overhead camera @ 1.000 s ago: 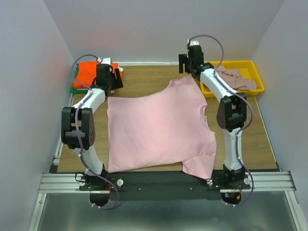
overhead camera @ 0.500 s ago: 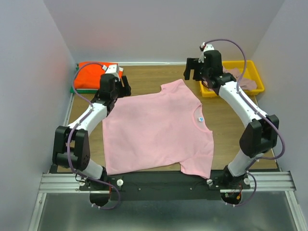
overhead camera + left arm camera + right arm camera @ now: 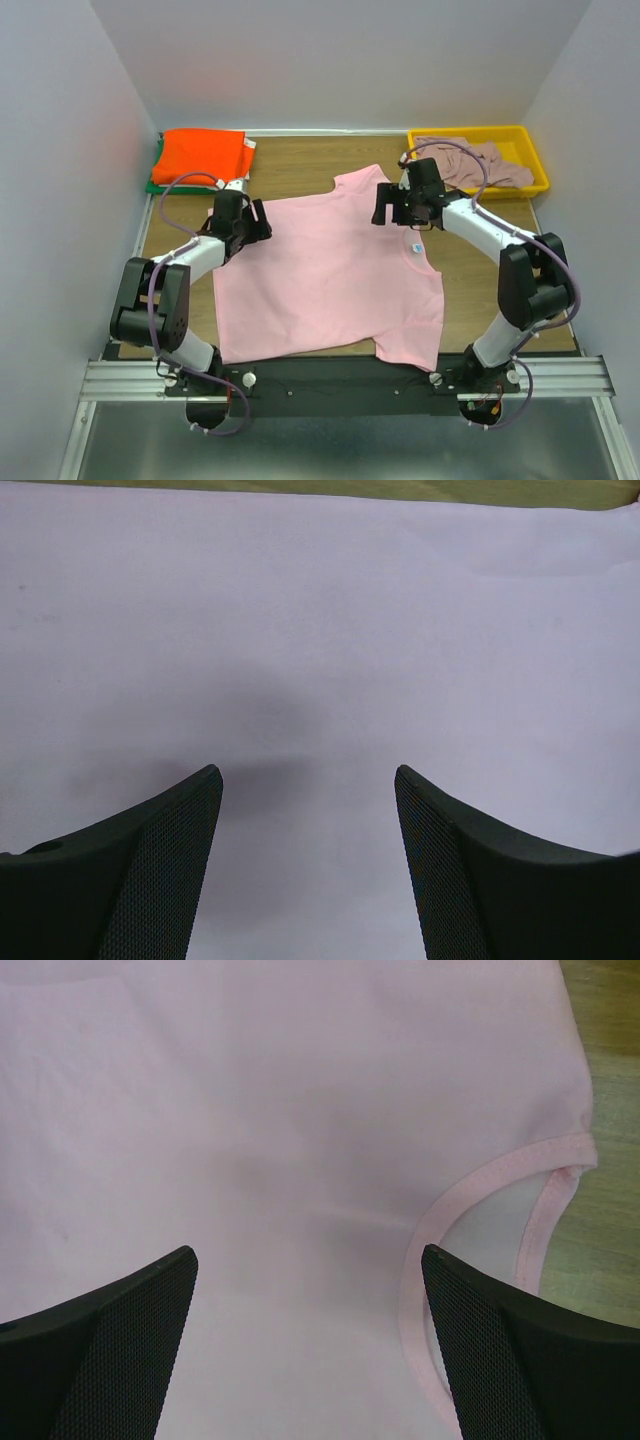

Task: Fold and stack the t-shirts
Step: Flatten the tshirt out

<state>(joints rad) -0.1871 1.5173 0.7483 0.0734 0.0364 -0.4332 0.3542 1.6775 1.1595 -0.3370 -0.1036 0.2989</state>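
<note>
A light pink short-sleeved cloth t-shirt (image 3: 320,270) lies spread flat across the middle of the brown wooden desk (image 3: 300,165). Its long axis runs from 9 to 3 o'clock in the overhead view: the hem is at 9 and the ribbed collar (image 3: 440,1210) points toward 3. One sleeve reaches toward 12 o'clock. The other, at about 5 o'clock, lies over the desk's near edge.

The left hand (image 3: 305,770) hangs over the shirt's far hem corner at about 10 o'clock. Its two dark fingers are spread apart and hold nothing, with smooth pink cloth showing between them. The right hand (image 3: 307,1250) is likewise parted and empty. It is poised above the shoulder area just beside the collar, at about 1 o'clock.

In the desk's far left corner, at 11 o'clock, a folded bright orange t-shirt (image 3: 200,155) rests on a green one (image 3: 154,186). At 1 o'clock, a crumpled dusty mauve t-shirt (image 3: 480,160) lies inside the yellow plastic tray (image 3: 470,130).
</note>
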